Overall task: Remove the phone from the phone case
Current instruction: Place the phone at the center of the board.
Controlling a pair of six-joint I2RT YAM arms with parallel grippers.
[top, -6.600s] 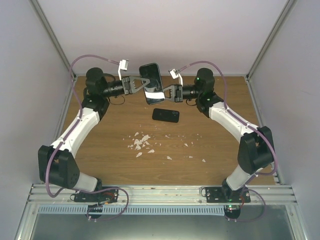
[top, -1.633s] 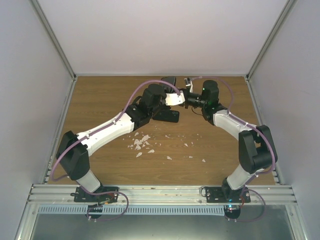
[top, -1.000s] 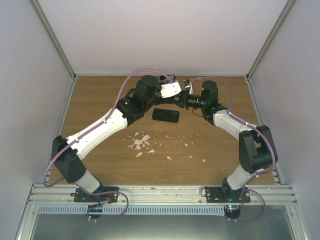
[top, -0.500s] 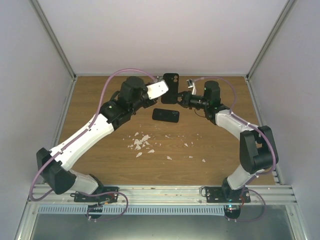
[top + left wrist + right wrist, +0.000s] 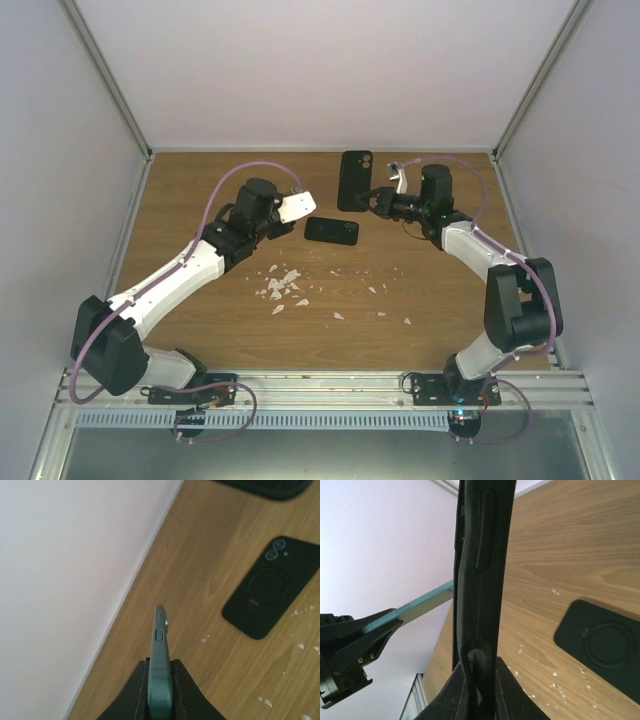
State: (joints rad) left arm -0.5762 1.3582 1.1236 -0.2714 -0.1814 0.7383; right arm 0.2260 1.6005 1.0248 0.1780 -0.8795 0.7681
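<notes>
The left tool (image 5: 160, 663) is clenching the bare teal phone (image 5: 160, 640) by one end. The handset is sticking straight out beyond the fingertips, edge-on, with its side buttons showing. The right tool (image 5: 481, 665) is gripping the black phone case (image 5: 481, 555), also edge-on, and the case is rising straight out from between its fingers. The phone is sitting outside the case. From above, the left tool with the phone is hanging off to one side of the right tool, with a gap between phone and case. A second black case (image 5: 270, 587) is lying flat on the tabletop (image 5: 200, 190), beneath and between the two tools. White crumbs (image 5: 283, 286) are lying scattered on the wood, on the base side of the left tool.
</notes>
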